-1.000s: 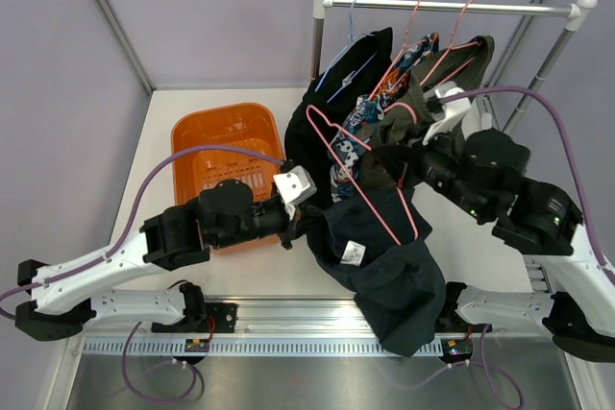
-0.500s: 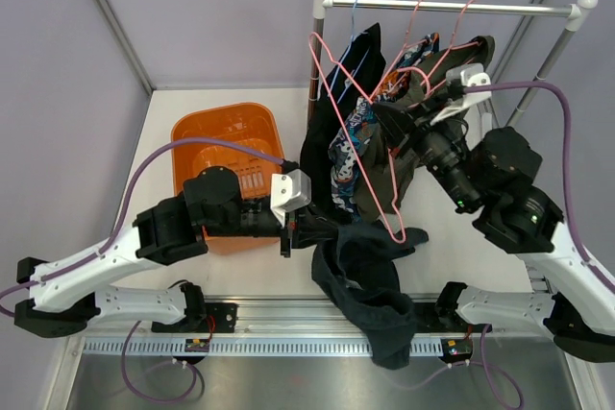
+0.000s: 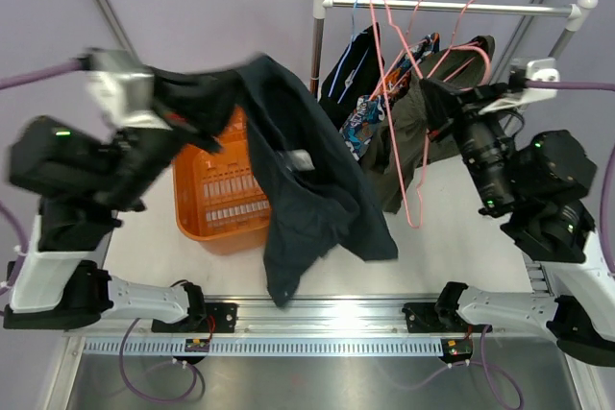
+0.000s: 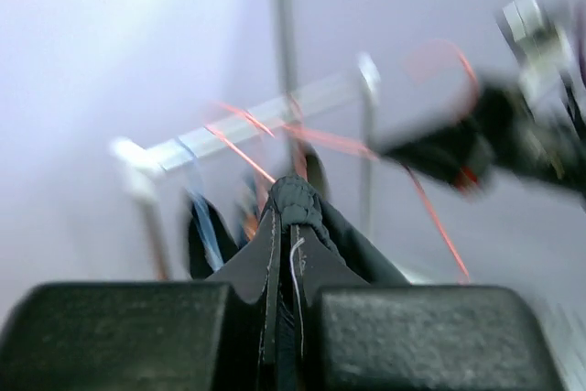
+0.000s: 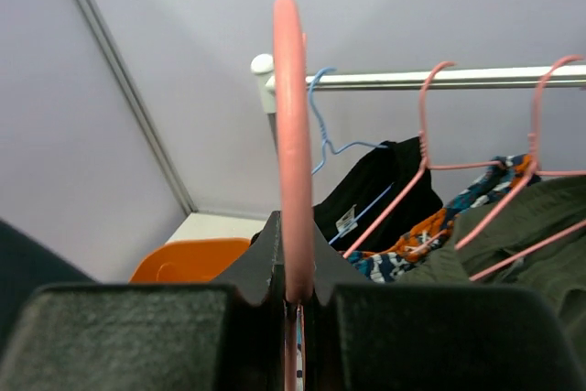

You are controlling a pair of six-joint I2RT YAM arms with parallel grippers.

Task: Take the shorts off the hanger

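- Hard to make out: your left arm (image 3: 58,156) is motion-blurred in the top view. The left wrist view is smeared as well, so the rack behind its fingers reads only as streaks.
- Hidden: the dark navy shorts (image 3: 307,189) cover the 3 o'clock side of the orange basket (image 3: 216,208) and a strip of the surface (image 3: 432,256) below them.
- Left end effector (image 4: 288,304): clamped tight on a bunched fold of the dark navy shorts and raised at about 10 o'clock in the top view. The cloth drapes from it toward 5 o'clock and is apart from the hangers.
- Right end effector (image 5: 295,304): pinched narrow on the wire of a bare pink hanger (image 3: 415,180), whose long side trails toward 6 o'clock.
- Rail (image 3: 452,7), at 1 o'clock in the top view: the black shorts on a light-blue hanger (image 3: 351,64), the patterned shorts (image 3: 363,120) and the olive green shorts (image 3: 404,141) hang below it. They sit at about 9 o'clock from your right end effector.
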